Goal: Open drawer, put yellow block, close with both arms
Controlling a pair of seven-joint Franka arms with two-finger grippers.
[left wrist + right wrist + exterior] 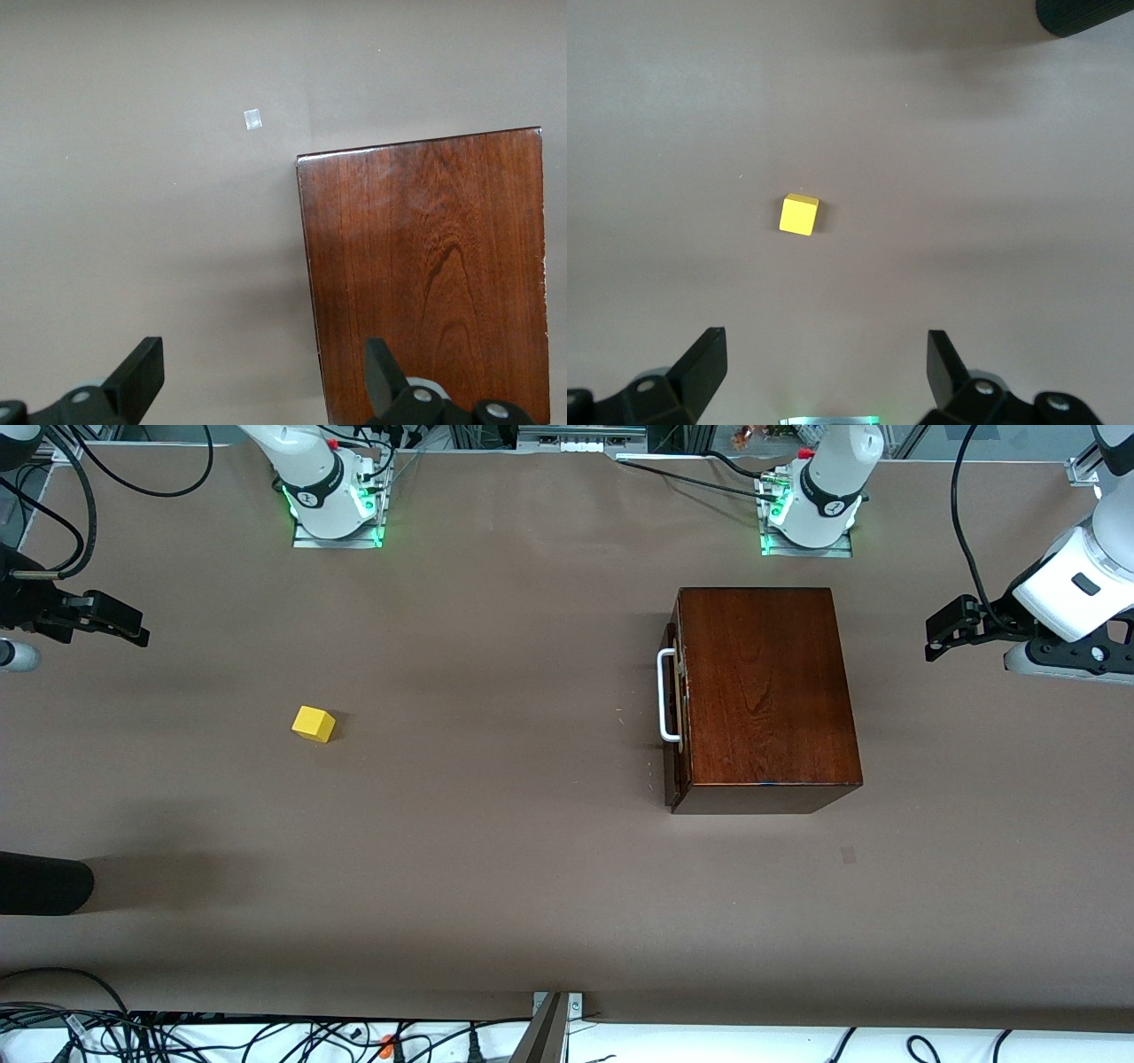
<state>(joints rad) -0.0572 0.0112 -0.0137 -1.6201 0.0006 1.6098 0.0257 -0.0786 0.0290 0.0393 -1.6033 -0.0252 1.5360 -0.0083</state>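
With the drawer (675,717) sitting shut in the glossy mahogany box (766,691) on the brown desk (496,850), its white bar handle (666,695) at the box's nine o'clock is clear of the empty, spread-fingered left end effector (264,376), which is up near the box's opposite side, while the right end effector (826,367), equally agape and empty, is hovering above the small yellow cube (314,724) well apart from the box.

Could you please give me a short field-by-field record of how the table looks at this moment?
drawer: shut in the wooden box, white handle facing the right arm's end
yellow block: on the table, toward the right arm's end, untouched
left gripper: open, over the box's edge at the left arm's end
right gripper: open, above the table near the block
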